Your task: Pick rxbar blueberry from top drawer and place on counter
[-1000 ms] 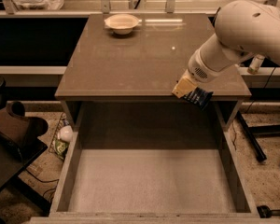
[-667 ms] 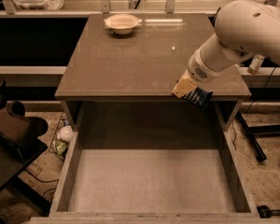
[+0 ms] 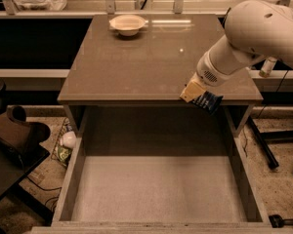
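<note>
Letting go of the rxbar blueberry [image 3: 208, 102] at one end, the tool [image 3: 199, 95] is opening and hangs at the front edge of the surface [image 3: 146, 62], near its front right corner. The bar projects from the tool toward the front right, tilted. Whether it touches that edge cannot be told. The white arm [image 3: 254, 33] reaches in from the right side.

Compared with one second ago, tool and bar show no visible displacement, but the tool is now opening at the edge. The top drawer [image 3: 156, 189] stands open below and the bar is clear of it, so the pick is judged complete.

Remaining step, by judgement: finish the release and let the bar drop into the open drawer. A pale bowl [image 3: 128, 24] near the rear edge lies well apart from the likely placing zone.
</note>
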